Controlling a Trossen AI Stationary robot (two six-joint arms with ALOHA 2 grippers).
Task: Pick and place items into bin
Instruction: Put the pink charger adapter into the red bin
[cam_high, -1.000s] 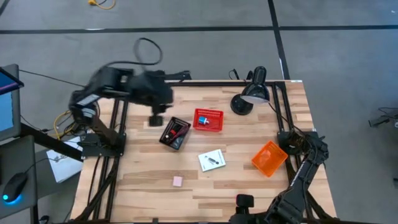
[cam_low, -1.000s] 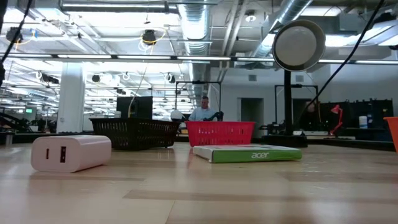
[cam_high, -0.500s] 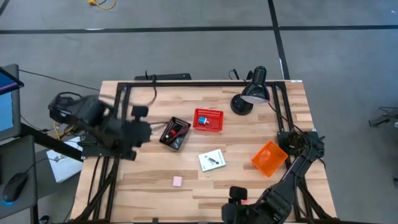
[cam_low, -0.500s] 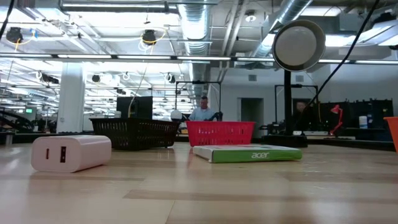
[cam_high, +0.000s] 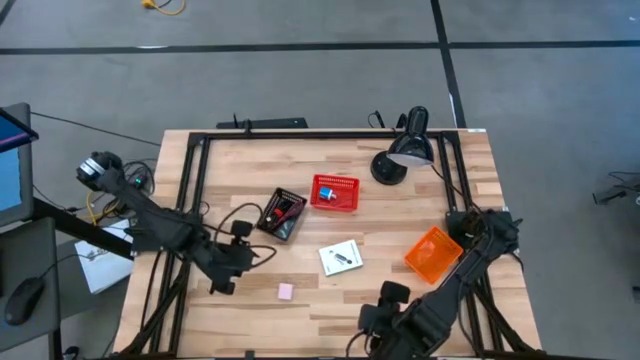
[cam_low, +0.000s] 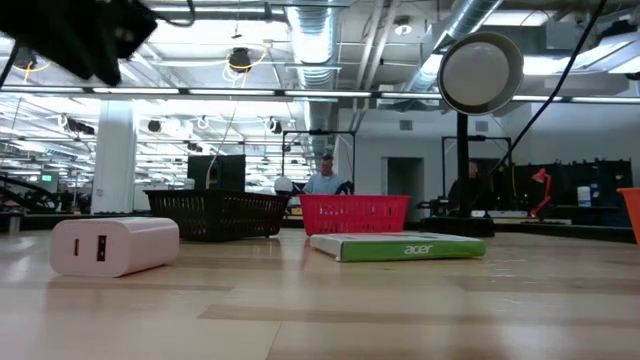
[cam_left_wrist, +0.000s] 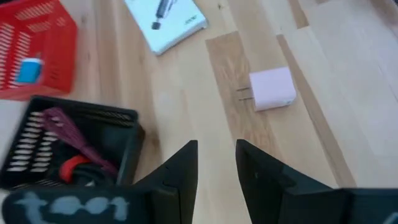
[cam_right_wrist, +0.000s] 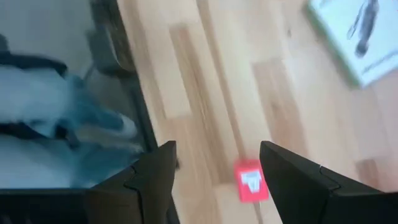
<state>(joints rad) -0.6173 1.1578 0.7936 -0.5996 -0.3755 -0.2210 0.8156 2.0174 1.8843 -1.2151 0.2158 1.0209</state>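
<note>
Pale wood table (cam_high: 400, 215) carried everything we saw. Left claw (cam_left_wrist: 216, 163) hung low over the boards with its fingers slightly parted and empty, just beside the black mesh bin (cam_left_wrist: 74, 146) that held a maroon cord (cam_left_wrist: 65, 127). Nearby we spotted the pink block (cam_left_wrist: 272, 88), lying apart on bare wood, and the white card with black piece (cam_left_wrist: 166, 17). A blue cube (cam_left_wrist: 28, 69) sat inside the red mesh basket (cam_left_wrist: 34, 37). Right claw (cam_right_wrist: 214, 163) hovered partly open near the table's front edge, above a small red-pink piece (cam_right_wrist: 251, 182).
</note>
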